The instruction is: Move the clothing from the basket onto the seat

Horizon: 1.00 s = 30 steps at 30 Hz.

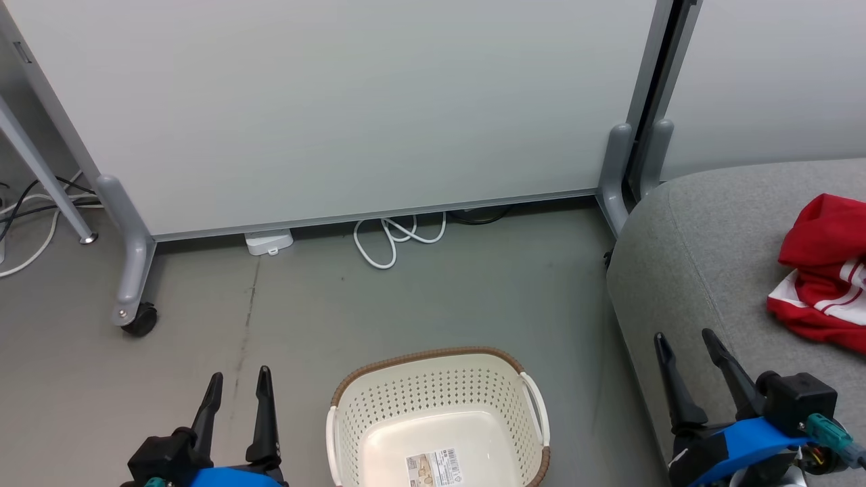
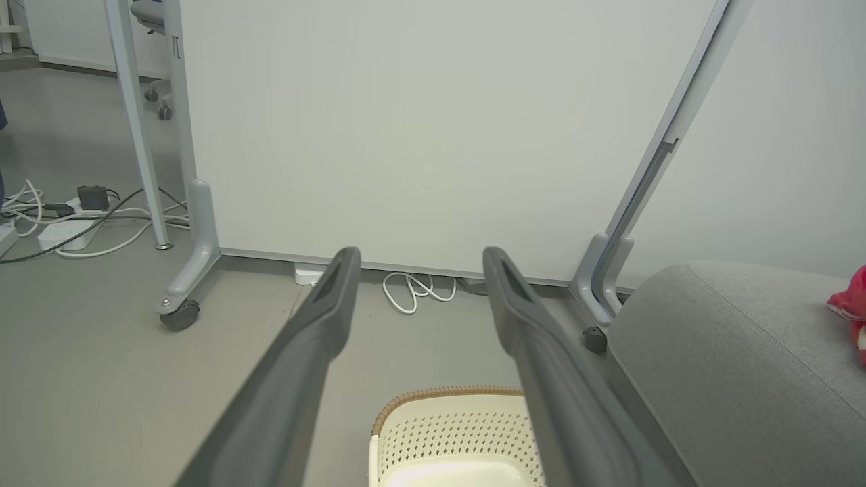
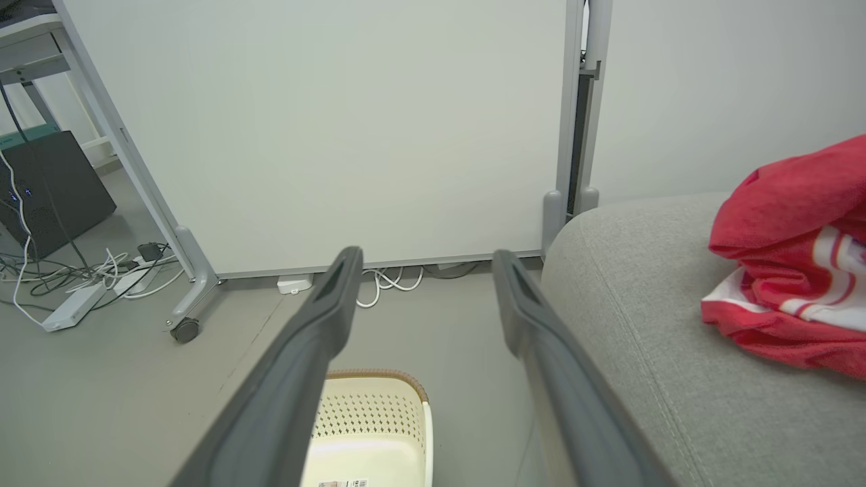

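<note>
The cream basket with its brown rim stands on the floor at the bottom centre; inside it I see a bare bottom with a barcode sticker. The red clothing with white stripes lies bunched on the grey seat at the right, and shows again as clothing on the seat. My left gripper is open, left of the basket. My right gripper is open over the seat's front edge, apart from the clothing. Both hold nothing.
A white panel on grey wheeled feet stands behind the basket. A white cable loop and a small white box lie at its base. More cables and a power strip lie at the far left.
</note>
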Tool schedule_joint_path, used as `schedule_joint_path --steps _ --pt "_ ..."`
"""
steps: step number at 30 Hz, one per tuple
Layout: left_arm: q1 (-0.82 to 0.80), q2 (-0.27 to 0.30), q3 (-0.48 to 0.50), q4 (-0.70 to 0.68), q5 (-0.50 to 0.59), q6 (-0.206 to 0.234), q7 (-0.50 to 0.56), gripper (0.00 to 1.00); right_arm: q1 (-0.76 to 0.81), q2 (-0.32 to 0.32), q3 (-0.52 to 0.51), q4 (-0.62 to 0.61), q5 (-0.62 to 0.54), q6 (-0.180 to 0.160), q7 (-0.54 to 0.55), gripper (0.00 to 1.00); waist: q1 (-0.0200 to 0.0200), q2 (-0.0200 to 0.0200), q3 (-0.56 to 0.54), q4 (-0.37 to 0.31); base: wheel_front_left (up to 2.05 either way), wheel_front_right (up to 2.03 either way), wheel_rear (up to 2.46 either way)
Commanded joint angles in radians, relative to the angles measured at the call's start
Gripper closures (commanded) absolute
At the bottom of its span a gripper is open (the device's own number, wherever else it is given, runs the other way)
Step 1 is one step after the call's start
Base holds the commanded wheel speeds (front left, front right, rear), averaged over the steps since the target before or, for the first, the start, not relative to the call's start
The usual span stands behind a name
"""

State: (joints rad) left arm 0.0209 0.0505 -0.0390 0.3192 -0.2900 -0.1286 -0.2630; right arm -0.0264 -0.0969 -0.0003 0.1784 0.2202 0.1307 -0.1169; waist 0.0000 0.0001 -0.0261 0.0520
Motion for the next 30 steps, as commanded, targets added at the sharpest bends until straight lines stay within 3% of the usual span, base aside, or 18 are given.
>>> schedule_joint_path --steps 1,27,28,30 --pt "0.009 0.0 0.006 0.002 0.005 0.004 -0.003 0.0 0.017 0.004 0.0 -0.002 -0.009 0.0 0.0 0.0 0.0 -0.0001 0.001 0.003 0.0 0.0 0.0" --pt "0.0 0.0 -0.02 0.0 0.034 -0.001 -0.003 0.0 0.009 0.022 0.013 0.02 0.033 0.0 -0.011 0.0 0.0 -0.0001 0.018 0.001 0.0 0.0 0.0" --pt "0.0 0.0 -0.019 0.001 0.027 0.0 0.0 1.0 0.007 0.02 0.012 0.02 0.029 0.0 -0.008 1.0 0.0 -0.0001 0.019 0.001 0.0 0.0 0.0" --pt "0.003 -0.001 -0.019 0.014 0.026 0.0 0.002 1.0 0.011 0.021 0.012 0.035 0.029 0.0 -0.008 1.0 0.0001 -0.0001 0.019 0.001 0.0 0.0 0.0"
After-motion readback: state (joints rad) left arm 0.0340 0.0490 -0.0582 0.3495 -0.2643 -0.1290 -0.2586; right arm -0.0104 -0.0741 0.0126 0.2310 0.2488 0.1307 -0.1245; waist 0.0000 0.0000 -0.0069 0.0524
